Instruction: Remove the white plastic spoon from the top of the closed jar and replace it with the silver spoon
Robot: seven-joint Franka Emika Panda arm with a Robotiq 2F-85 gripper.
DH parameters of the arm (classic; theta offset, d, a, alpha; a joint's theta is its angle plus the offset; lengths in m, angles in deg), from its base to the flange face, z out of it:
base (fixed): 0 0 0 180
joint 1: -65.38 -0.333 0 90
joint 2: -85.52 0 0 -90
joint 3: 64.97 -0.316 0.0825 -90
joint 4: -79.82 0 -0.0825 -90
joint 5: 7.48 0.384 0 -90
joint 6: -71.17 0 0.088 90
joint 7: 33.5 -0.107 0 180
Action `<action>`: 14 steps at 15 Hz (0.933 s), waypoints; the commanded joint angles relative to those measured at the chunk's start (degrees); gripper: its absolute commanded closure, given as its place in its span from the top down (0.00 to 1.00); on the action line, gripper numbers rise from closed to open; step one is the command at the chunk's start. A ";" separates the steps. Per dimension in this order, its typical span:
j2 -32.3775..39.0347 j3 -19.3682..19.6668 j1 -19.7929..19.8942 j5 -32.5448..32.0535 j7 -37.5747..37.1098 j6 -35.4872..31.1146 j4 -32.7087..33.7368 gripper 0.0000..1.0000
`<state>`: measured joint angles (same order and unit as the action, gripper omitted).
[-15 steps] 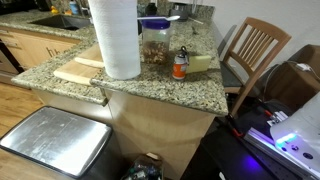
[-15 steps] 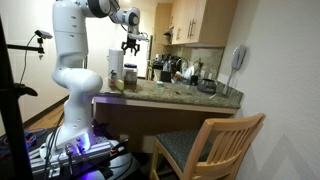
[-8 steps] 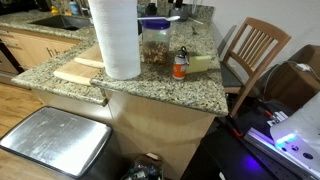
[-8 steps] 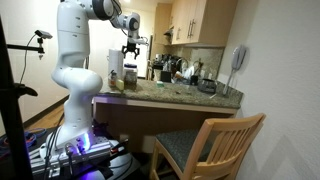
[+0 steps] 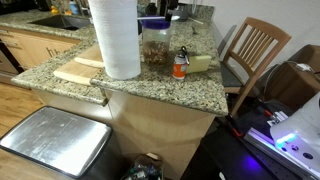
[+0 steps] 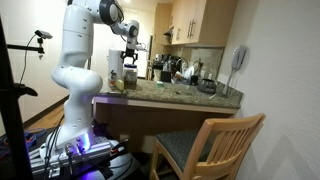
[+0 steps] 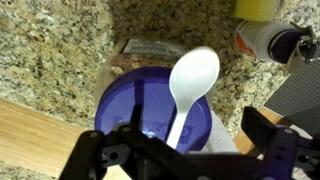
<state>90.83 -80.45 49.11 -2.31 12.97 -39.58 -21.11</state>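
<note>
The white plastic spoon [image 7: 190, 85] lies on the blue lid of the closed jar [image 7: 128, 108], bowl at the lid's far rim. Its handle runs back under the gripper [image 7: 185, 146], which hangs over the jar, jaws spread (nothing held). The handle crosses the gap between them roughly squarely.

Plastic spoon [image 7: 192, 80] is matte white, closed jar [image 7: 140, 105] has a blue lid and brownish contents, counter [image 7: 60, 40] is tan granite speckled black, paper towel roll [image 5: 116, 40] plain white, little bottle [image 5: 180, 68] orange.

Plastic on polished stone
Matt white plastic spoon [image 7: 192, 80], smooth blue plastic lid [image 7: 135, 100], glossy speckled granite table [image 7: 60, 45].
</note>
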 commanded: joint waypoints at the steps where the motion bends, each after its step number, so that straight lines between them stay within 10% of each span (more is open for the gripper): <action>1: 0.52 -0.55 0.41 -0.06 0.20 0.35 0.34 0.73; 11: 0.99 -0.05 1.07 0.11 -0.44 -0.40 0.47 0.03; 14: 0.18 0.29 1.80 2.10 -0.71 0.06 1.53 0.00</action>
<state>90.91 -80.17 50.05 -2.05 12.70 -39.63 -20.37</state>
